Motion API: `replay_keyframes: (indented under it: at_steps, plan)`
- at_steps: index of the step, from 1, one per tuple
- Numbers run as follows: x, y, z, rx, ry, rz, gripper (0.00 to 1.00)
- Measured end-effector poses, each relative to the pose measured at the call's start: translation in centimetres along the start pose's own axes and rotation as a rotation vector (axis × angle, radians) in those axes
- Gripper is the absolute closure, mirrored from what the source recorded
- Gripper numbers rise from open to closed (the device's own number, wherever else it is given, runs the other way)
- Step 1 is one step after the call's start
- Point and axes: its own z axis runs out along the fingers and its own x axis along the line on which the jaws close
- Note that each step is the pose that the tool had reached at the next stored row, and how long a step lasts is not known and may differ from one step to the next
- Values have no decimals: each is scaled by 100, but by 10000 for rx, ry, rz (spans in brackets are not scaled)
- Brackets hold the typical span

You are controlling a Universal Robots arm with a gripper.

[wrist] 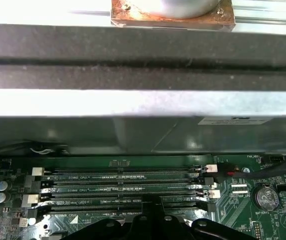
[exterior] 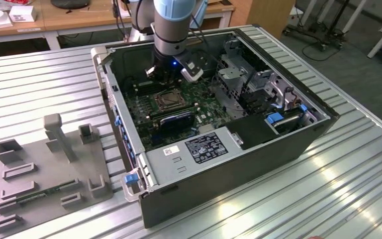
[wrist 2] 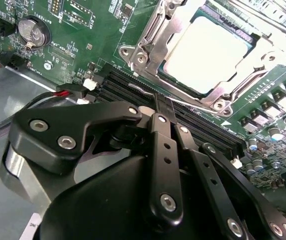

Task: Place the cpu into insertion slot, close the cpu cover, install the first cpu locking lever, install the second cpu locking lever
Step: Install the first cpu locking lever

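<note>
The cpu (wrist 2: 208, 47), with its silvery top, lies in the insertion slot (exterior: 166, 99) on the green motherboard. The cpu cover (wrist 2: 148, 42), a metal frame, lies flat around it. A thin wire locking lever (wrist 2: 138, 90) with a hooked end runs along the socket's edge beside the black memory slots. My gripper (wrist 2: 157, 102) is shut, its narrow tip right at that hooked end; I cannot tell if it touches. In the exterior view the gripper (exterior: 166, 74) hangs inside the case just behind the socket. Its black tip (wrist: 152, 206) also sits over the memory slots.
The open computer case (exterior: 121, 129) rests on a slatted metal table. Long memory slots (wrist: 123, 185) and a coin battery (wrist 2: 33, 31) flank the socket. A power supply (exterior: 201, 149) and drive cage (exterior: 244, 84) crowd the case. A grey fixture plate (exterior: 45, 169) is on the exterior view's left.
</note>
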Motion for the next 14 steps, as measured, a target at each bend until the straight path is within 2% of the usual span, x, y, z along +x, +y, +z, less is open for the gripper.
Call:
replay_keyframes:
  at_steps: [10,14]
  plan:
    - [-10,-12,43,131,-1,-11,89]
    - [-11,-13,46,148,-2,-13,89]
